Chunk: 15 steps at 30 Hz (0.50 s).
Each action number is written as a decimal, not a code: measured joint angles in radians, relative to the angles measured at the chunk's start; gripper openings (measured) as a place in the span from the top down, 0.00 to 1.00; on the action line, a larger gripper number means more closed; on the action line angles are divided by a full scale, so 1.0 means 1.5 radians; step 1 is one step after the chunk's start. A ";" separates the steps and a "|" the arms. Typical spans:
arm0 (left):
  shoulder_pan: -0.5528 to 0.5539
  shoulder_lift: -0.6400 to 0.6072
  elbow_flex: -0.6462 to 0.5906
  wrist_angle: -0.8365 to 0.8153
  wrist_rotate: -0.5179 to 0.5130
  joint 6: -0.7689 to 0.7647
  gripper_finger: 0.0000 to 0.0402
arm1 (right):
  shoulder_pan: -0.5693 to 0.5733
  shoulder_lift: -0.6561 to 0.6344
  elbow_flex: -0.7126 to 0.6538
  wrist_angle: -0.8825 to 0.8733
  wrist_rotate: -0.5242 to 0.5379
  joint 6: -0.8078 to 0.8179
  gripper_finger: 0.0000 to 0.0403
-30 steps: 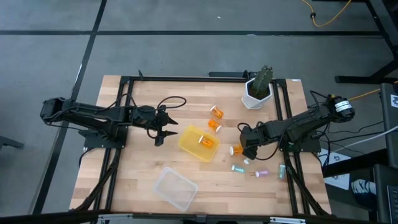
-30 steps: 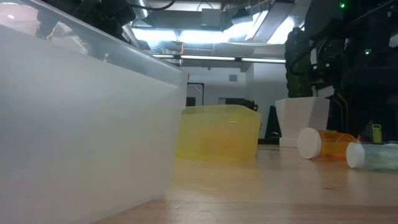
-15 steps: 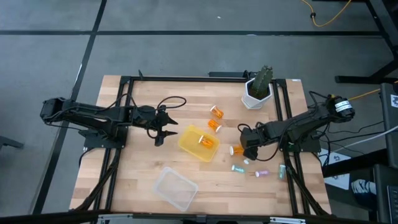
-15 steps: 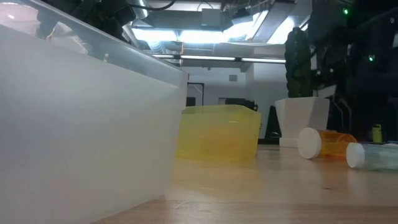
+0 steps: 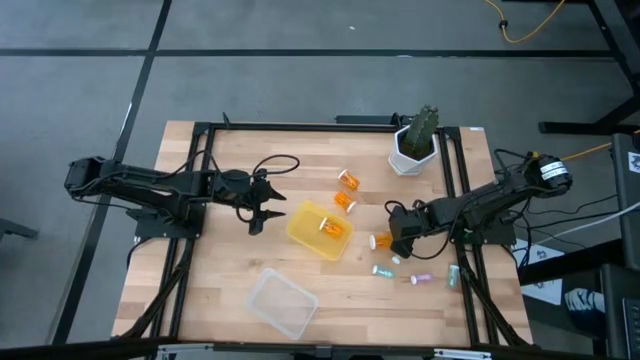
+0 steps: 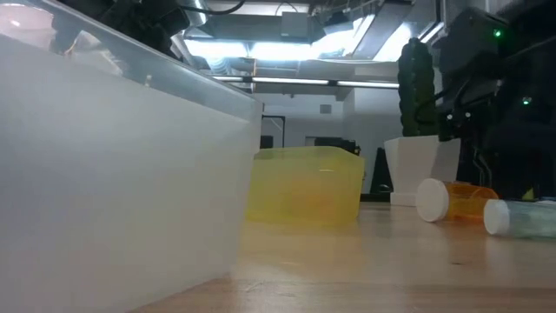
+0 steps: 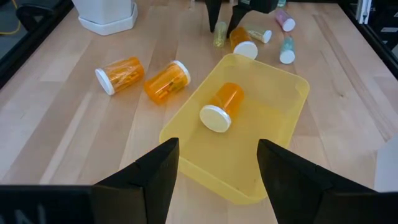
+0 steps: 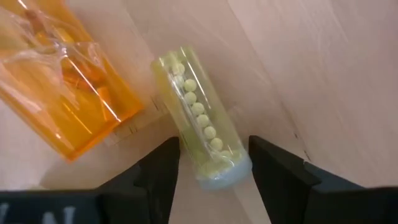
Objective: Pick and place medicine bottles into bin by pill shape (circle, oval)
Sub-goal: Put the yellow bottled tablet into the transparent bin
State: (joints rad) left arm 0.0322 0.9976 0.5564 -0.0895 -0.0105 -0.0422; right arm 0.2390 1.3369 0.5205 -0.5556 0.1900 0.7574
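over the green vial, right gripper half open, straddling it.

One bottle in yellow bin; clear bin nearer front edge; plant pot at back right.

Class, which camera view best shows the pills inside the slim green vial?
The right wrist view: the green vial fills it, round pills visible. The left wrist view shows it small; the high view barely; the low view not at all.
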 joint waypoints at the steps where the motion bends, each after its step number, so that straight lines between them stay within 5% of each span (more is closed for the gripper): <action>1: 0.000 0.000 0.000 0.000 0.000 0.000 0.47 | 0.000 0.000 0.002 0.000 0.002 0.000 0.56; 8: 0.000 0.000 0.000 0.000 0.000 0.000 0.47 | -0.001 0.002 0.007 0.006 0.019 0.013 0.71; 15: 0.000 0.000 0.000 0.000 0.000 0.000 0.47 | -0.002 0.003 0.012 0.000 0.027 0.069 0.70</action>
State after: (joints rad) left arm 0.0322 0.9977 0.5564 -0.0895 -0.0102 -0.0422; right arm 0.2367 1.3411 0.5390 -0.5556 0.2298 0.8608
